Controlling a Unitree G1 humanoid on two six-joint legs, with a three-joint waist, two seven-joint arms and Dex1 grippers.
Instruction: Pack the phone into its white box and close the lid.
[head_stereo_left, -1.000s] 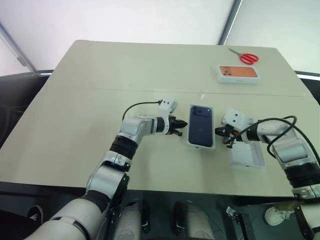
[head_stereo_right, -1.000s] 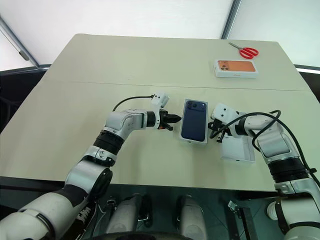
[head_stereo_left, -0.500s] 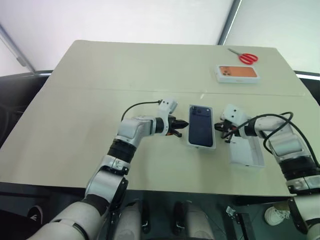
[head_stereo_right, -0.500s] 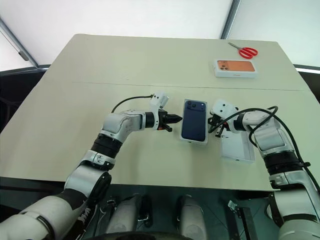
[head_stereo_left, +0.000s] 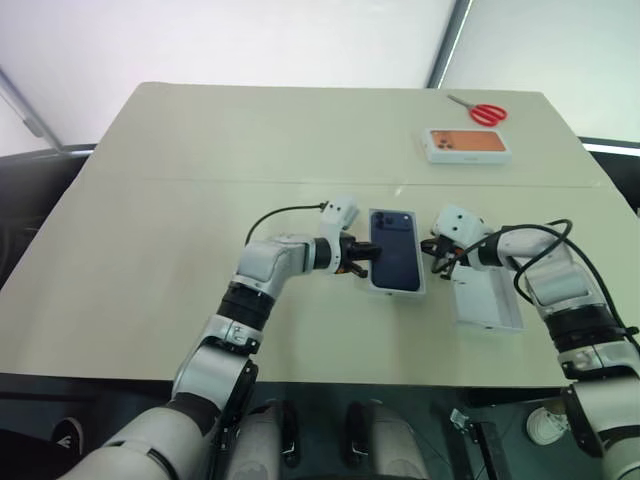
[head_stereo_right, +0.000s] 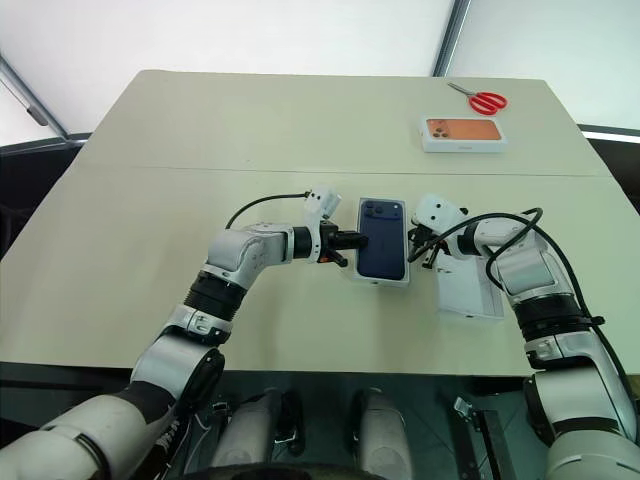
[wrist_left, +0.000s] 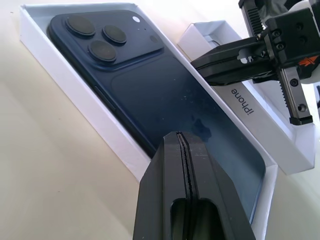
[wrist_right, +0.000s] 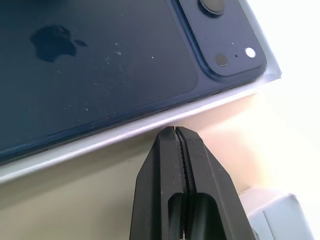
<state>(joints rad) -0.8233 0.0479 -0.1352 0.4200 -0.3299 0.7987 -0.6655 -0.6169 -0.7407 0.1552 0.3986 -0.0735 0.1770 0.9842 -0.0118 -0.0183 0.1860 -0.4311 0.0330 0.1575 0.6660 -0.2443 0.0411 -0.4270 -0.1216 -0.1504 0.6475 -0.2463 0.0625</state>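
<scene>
**Mia:** Big tan table (head_stereo_left: 200, 180) up top. Where is the phone?

**Sam:** The dark blue phone (head_stereo_left: 396, 251) lies flat inside the white box (wrist_left: 75, 95), back side up, camera bumps showing.

**Mia:** And the claws?

**Sam:** The left gripper (head_stereo_left: 368, 254) sits at the box's left edge, fingers pressed together, holding nothing. The right gripper (head_stereo_left: 436, 248) sits at the box's right edge, also pinched tight and empty. It may be touching the box wall, but I can't be sure.

**Mia:** The lid?

**Sam:** The lid (head_stereo_left: 487, 300) lies inside-up, just right of the box. Far behind the box are an orange-phone box (head_stereo_left: 466, 145) and red scissors (head_stereo_left: 478, 110).
</scene>
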